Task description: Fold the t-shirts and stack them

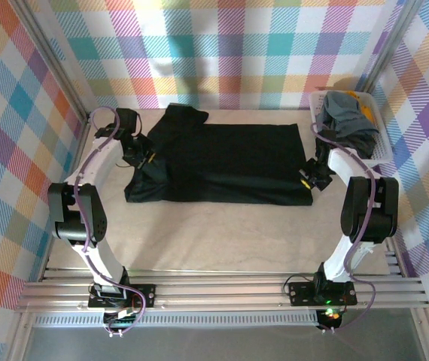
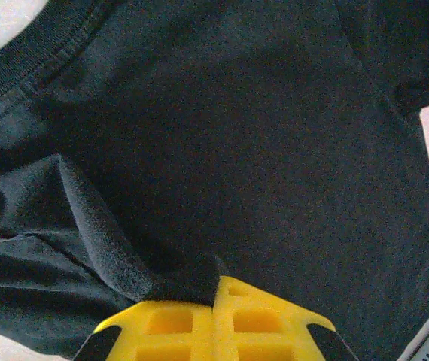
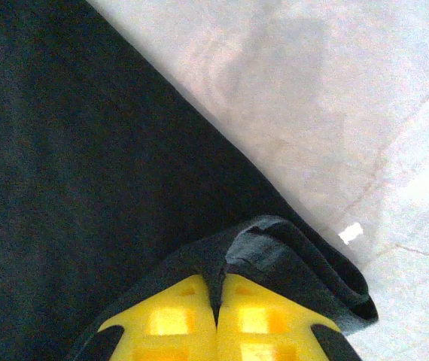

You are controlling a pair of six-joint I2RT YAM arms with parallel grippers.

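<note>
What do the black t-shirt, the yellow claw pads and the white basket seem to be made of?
Black t-shirt: soft matte knit cloth, likely cotton; ribbed stitched collar, limp folds. Claw pads: yellow moulded plastic or firm rubber, with square hollows. Basket: white rigid plastic, judging by its thin smooth rim.

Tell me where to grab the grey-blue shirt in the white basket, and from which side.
Pinch a raised fold on top of the crumpled grey-blue cloth t-shirt, coming straight down from above. It lies heaped in the white slatted plastic basket, whose walls likely block a sideways approach, and the bunched cloth offers ridges to close on.
</note>
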